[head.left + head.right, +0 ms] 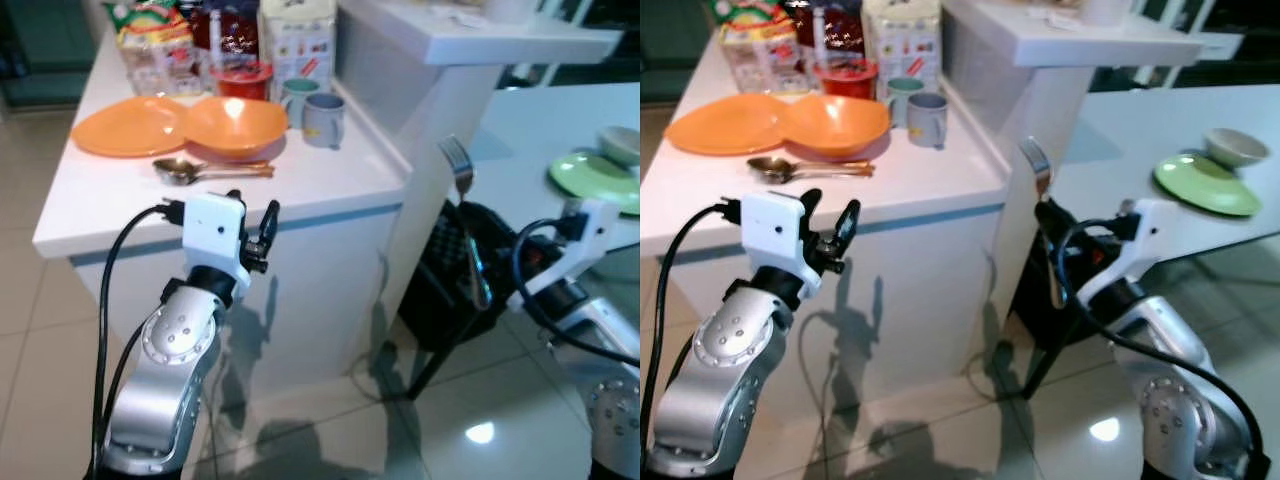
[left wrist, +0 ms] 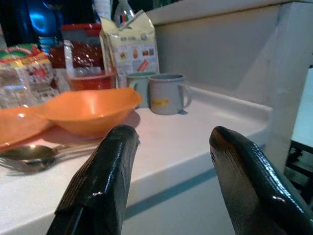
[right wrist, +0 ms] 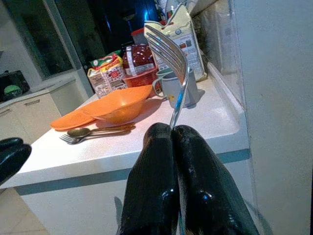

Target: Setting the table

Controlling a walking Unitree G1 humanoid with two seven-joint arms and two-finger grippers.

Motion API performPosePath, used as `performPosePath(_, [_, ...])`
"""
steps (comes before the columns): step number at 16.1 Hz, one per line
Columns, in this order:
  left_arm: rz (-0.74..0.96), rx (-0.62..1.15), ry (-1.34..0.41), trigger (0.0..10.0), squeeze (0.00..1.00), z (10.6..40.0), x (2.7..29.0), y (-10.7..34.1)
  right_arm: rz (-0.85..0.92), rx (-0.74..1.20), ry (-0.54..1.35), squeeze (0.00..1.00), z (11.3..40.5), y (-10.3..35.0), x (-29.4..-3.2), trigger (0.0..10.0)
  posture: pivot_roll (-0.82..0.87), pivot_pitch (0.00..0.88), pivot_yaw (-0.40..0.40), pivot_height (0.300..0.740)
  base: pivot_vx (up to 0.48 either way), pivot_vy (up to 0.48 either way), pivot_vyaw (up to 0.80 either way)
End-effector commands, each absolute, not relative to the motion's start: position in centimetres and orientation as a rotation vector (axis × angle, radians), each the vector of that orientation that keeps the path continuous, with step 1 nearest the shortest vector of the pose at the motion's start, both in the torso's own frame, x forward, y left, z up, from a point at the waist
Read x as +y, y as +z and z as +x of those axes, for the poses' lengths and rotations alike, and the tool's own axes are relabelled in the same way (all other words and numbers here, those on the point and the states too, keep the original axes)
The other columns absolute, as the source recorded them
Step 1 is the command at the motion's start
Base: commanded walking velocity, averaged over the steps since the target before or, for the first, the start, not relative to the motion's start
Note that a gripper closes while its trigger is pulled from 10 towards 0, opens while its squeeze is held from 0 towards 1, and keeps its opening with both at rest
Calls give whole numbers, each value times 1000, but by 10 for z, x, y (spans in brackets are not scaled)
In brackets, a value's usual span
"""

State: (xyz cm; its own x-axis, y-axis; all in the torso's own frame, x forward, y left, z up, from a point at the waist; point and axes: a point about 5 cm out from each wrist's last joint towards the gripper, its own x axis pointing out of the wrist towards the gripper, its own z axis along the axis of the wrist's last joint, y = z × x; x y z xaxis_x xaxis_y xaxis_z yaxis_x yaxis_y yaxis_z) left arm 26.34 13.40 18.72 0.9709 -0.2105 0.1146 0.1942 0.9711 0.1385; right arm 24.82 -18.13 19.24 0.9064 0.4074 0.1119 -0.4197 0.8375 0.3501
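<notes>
On the white counter (image 1: 330, 175) lay an orange plate (image 1: 120, 128), an orange bowl (image 1: 234, 124) touching its edge, and a spoon (image 1: 190, 170) just in front of them; behind stood two mugs (image 1: 323, 118), a red tub (image 1: 241, 78), a snack packet (image 1: 150, 40) and a carton (image 1: 298, 35). The left gripper (image 1: 830, 230) hovered above the counter's front edge, fingers spread apart and holding nothing. The right gripper (image 1: 1052, 225) had its fingers pinched tight on the handle of a fork (image 1: 1038, 165), tines up, off the counter's right corner. Further right, on a pale table (image 1: 1140, 140), sat a green plate (image 1: 1208, 185) with a small bowl (image 1: 1235, 146) beside it — seen from the head views alone. The right wrist view added a second fork (image 3: 78, 138) lying against the spoon. The carton's printing was too blurred to read — coloured pictures and a red patch could be made out.
</notes>
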Motion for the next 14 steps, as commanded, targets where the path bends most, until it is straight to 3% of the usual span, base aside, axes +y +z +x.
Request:
performPosePath(1, [134,-134,-191,10000,0,264,134,190,361,-46,417,0,250,194,-185,10000,33,0,-74,740,0,-480,0])
performPosePath(14, [160,-137,-173,10000,0,272,134,195,312,-69,328,0,267,193,-196,10000,44,0,-59,740,0,-480,0])
